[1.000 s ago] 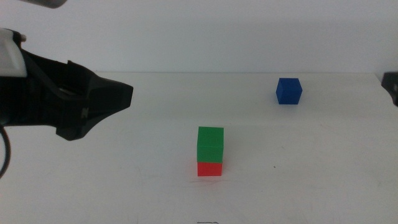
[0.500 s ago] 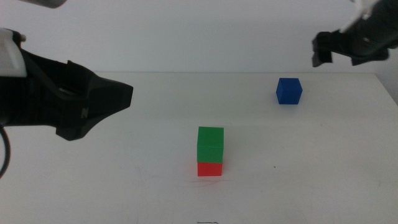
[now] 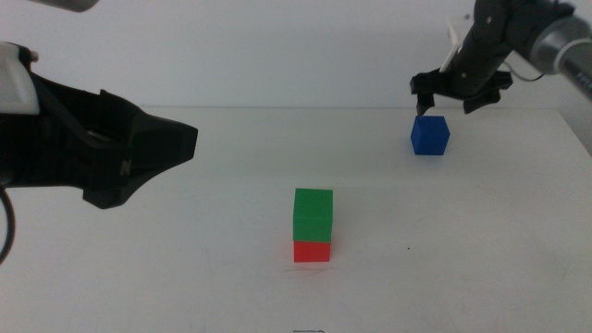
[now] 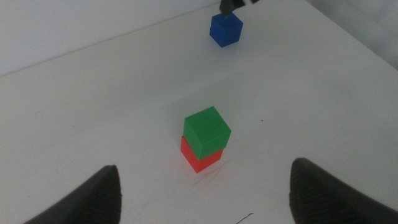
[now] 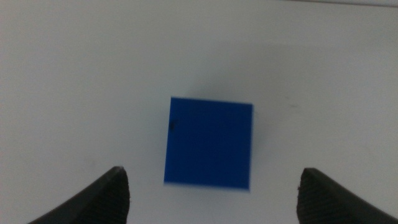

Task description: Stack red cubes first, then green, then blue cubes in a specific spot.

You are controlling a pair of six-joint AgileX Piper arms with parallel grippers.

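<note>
Right claw [image 3: 453,96] arrived above blue cube [image 3: 430,135], spread.

A lab-like test bench: bare white table [image 3: 481,259] against a plain white wall [image 3: 277,55].

The white matte table [image 3: 185,268] carries two things directly. Near the centre of the middle view, slightly toward six o'clock, the red cube [image 3: 312,251] rests on the surface, with the green cube [image 3: 313,215] on top of it. At about two o'clock from that stack, well apart, the blue cube [image 3: 430,135] sits alone on the tabletop near the far edge.
</note>
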